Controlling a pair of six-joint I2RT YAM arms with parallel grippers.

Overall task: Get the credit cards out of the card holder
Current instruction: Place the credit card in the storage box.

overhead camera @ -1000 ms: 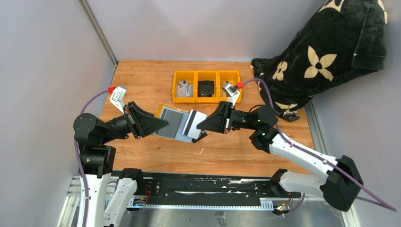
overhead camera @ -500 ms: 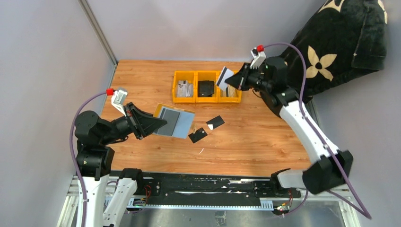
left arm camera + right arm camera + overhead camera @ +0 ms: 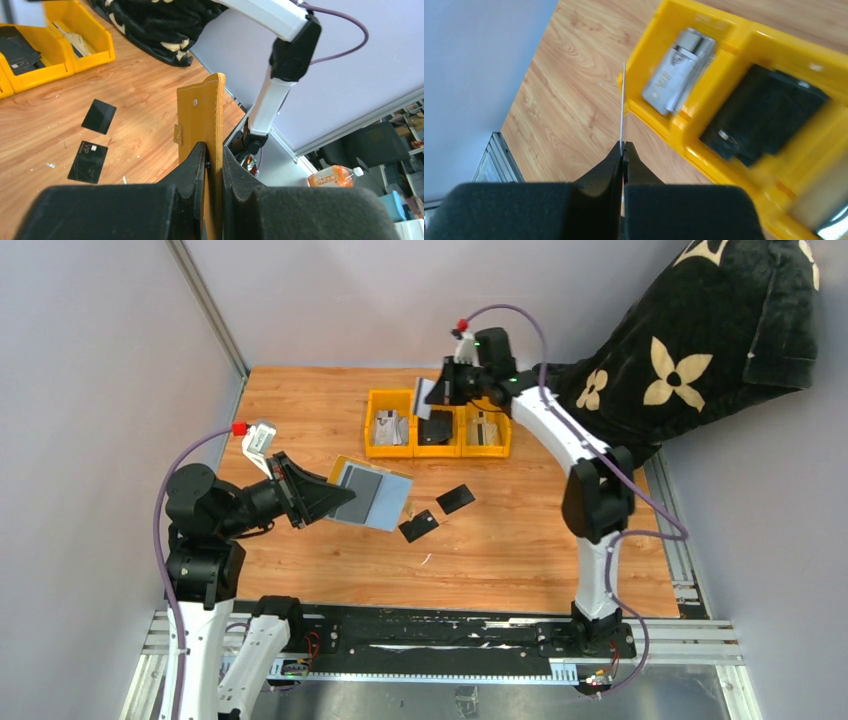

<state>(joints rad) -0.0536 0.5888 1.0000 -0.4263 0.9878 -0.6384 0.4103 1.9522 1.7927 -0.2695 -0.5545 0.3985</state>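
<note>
My left gripper (image 3: 335, 502) is shut on the mustard-yellow card holder (image 3: 370, 496) and holds it open above the table, grey-blue lining up. In the left wrist view the card holder (image 3: 207, 115) stands edge-on between my fingers. Two black credit cards (image 3: 455, 499) (image 3: 418, 527) lie on the wood to its right; they also show in the left wrist view (image 3: 98, 116) (image 3: 88, 161). My right gripper (image 3: 440, 392) is shut on a thin light-coloured card (image 3: 427, 398), seen edge-on in the right wrist view (image 3: 623, 100), above the left bin's edge.
Three joined yellow bins (image 3: 370, 420) stand at the back: silver cards (image 3: 390, 427) in the left, black cards (image 3: 435, 426) in the middle, a silver item (image 3: 485, 430) in the right. A black flowered blanket (image 3: 700, 350) fills the back right.
My right arm has swung left from the right bin to above the left and middle bins, still holding the light card. My left gripper and the card holder have barely moved.
</note>
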